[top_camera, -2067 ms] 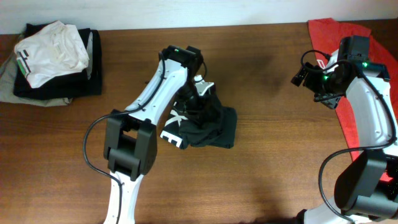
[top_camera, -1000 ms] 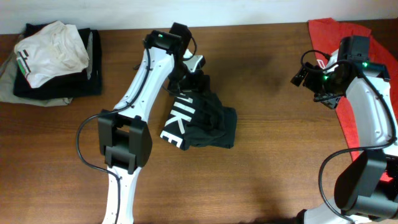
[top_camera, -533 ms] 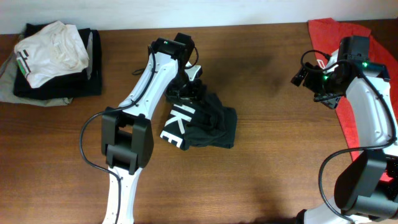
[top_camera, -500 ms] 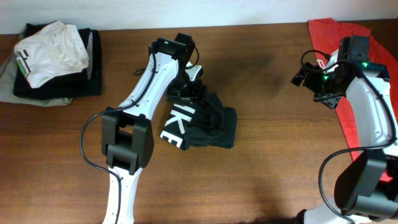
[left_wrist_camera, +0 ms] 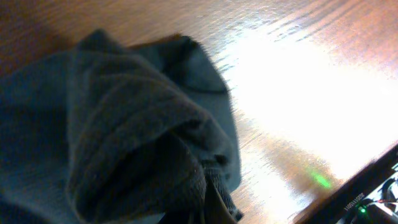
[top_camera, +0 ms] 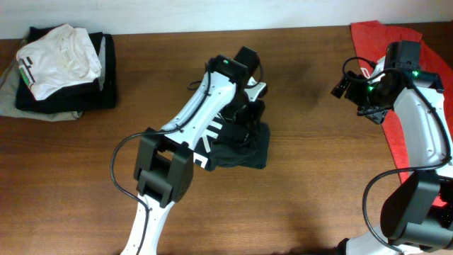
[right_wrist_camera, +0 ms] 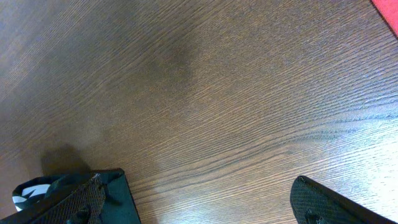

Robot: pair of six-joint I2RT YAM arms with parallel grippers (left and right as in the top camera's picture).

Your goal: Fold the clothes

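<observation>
Wooden table (top_camera: 318, 177) bears the T-shirt (top_camera: 251, 150), bunched beneath the left pincer (top_camera: 245, 119), seemingly nipping fabric to fold it; right pincer (right_wrist_camera: 196, 186) gapes wide, idle.

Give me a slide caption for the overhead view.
Left gripper grips the bunched black T-shirt; right gripper hangs open by the red shirt.
</observation>
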